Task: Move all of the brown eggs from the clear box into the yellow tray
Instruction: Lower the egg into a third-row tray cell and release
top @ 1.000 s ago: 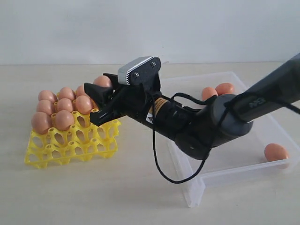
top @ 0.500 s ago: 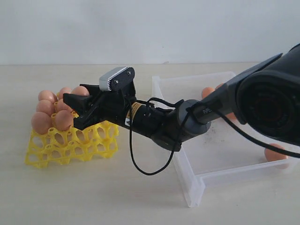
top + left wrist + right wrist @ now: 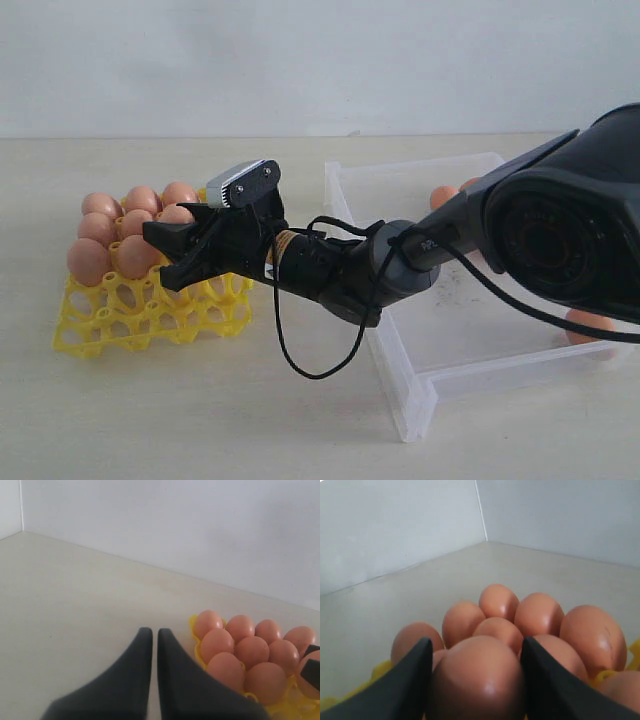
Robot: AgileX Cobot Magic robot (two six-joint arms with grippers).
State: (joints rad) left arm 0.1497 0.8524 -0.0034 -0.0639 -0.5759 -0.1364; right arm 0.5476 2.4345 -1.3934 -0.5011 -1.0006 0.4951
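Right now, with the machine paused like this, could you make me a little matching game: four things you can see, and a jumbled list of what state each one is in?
Things:
1. right gripper
2. left gripper
3. clear box
4. yellow tray

States:
A. shut, holding nothing
B. some cups bare, others filled with eggs
C. gripping a brown egg
D. see-through, a few eggs inside

Pairs: 1-C, 2-A, 3-D, 4-B
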